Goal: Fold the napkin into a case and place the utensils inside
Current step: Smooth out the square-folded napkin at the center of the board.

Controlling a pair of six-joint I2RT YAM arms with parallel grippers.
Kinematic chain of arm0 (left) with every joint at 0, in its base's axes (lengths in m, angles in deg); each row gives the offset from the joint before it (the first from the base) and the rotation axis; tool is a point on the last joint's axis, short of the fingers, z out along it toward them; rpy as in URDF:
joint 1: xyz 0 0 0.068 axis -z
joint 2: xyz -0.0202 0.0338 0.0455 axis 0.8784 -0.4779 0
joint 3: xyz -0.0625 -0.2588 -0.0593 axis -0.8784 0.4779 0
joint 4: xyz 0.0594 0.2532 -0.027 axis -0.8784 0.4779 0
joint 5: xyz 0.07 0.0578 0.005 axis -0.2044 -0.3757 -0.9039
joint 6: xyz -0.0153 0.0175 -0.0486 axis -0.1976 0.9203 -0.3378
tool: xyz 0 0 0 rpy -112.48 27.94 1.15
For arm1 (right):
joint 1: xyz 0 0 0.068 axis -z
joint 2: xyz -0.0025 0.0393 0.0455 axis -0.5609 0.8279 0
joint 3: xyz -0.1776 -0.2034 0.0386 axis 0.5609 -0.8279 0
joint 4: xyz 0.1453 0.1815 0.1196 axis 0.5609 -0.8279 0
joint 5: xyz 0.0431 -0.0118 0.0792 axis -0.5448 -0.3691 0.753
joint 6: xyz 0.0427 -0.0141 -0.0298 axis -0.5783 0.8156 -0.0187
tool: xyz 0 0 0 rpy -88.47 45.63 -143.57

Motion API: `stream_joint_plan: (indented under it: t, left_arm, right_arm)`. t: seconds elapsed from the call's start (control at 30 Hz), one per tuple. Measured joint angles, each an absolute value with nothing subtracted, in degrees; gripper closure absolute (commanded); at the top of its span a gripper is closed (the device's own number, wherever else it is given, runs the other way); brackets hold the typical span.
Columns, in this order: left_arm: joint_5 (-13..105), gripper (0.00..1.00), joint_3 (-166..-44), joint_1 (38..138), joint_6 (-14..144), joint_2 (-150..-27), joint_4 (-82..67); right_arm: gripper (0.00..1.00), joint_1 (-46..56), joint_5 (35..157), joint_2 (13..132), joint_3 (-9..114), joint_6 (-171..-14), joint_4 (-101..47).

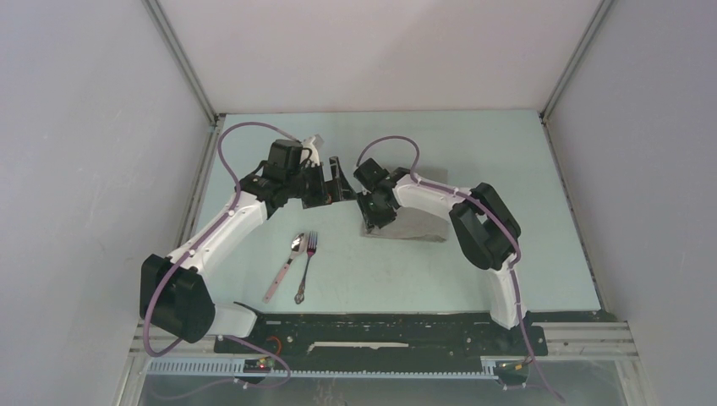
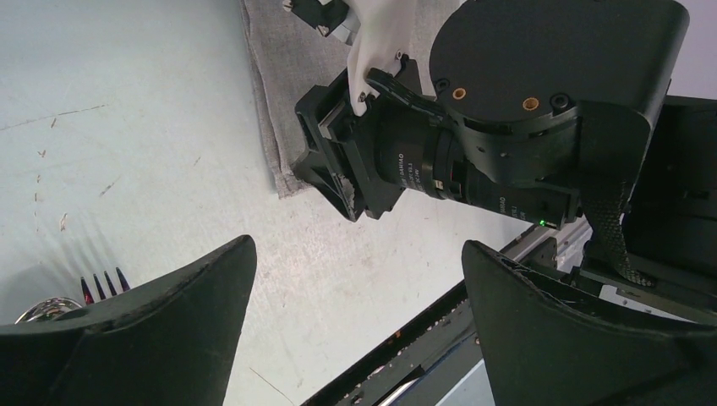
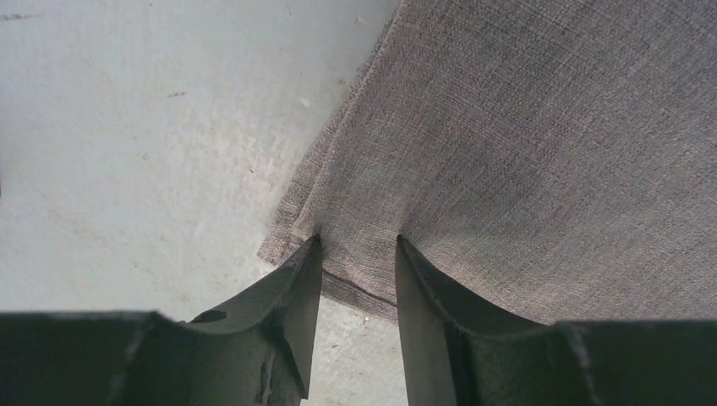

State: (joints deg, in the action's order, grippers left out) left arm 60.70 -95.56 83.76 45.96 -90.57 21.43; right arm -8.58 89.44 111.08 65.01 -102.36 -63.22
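Note:
The grey napkin (image 1: 414, 225) lies folded into an oblong right of the table's middle. My right gripper (image 1: 373, 216) is at its near-left corner. In the right wrist view its fingertips press on the cloth (image 3: 524, 144) just inside the layered edge, a narrow gap between them (image 3: 358, 243), and the cloth puckers at the tips. My left gripper (image 1: 336, 179) hovers wide open and empty just left of the right wrist, its jaws (image 2: 359, 288) over bare table. The spoon (image 1: 283, 269), with its pale pinkish handle, and the fork (image 1: 305, 269) lie side by side in front of the left arm.
In the left wrist view the right arm's black wrist (image 2: 473, 144) fills the upper right, over the napkin's corner (image 2: 283, 93). Fork tines (image 2: 101, 283) and the spoon bowl (image 2: 38, 311) show at the lower left. White walls enclose the pale table (image 1: 473, 144).

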Motion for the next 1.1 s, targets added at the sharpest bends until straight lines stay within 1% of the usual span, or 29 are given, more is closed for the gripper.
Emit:
stream_joint_plan:
  t: [0.07, 0.13, 0.23, 0.37, 0.6, 0.83, 1.1]
  left_arm:
    - [60.7, 0.01, -95.6, 83.8, 46.0, -90.6, 21.6]
    - [60.7, 0.01, -95.6, 83.8, 46.0, -90.6, 21.8]
    - [60.7, 0.01, -95.6, 83.8, 46.0, -90.6, 21.8]
    - [60.7, 0.01, -95.6, 83.8, 46.0, -90.6, 21.8]
    - [60.6, 0.01, -95.6, 83.8, 46.0, -90.6, 21.8]
    - [60.5, 0.01, -95.6, 83.8, 46.0, -90.6, 21.8]
    - [60.5, 0.01, -95.6, 83.8, 46.0, -90.6, 21.8]
  right_arm:
    - [0.48, -8.5, 89.7, 111.3, 65.4, -102.5, -63.5]
    - [0.48, -8.6, 89.9, 111.5, 65.8, -102.5, -63.8]
    - [0.51, -8.8, 89.8, 111.7, 66.1, -102.5, -64.1]
    - [0.71, -8.9, 88.5, 112.5, 67.2, -102.8, -65.3]
    - [0.99, -9.3, 84.7, 113.7, 69.3, -103.6, -68.0]
    - [1.0, -9.1, 84.8, 113.4, 68.9, -103.8, -67.3]
    - [1.0, -5.5, 94.7, 108.2, 61.9, -105.8, -61.2]
